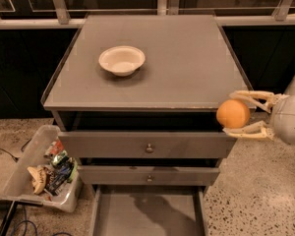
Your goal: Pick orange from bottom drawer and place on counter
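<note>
My gripper (238, 114) comes in from the right and is shut on the orange (233, 113), holding it in the air at the front right corner of the counter (187, 58), about level with its front edge. One finger (250, 96) lies above the fruit and the other below it. The bottom drawer (147, 213) is pulled out at the bottom of the view and its grey floor is bare.
A white bowl (121, 60) sits on the counter's left half. Two upper drawer fronts with small knobs (149, 148) are closed. A clear bin of snack packets (46, 171) stands on the floor at the left, with cables beside it.
</note>
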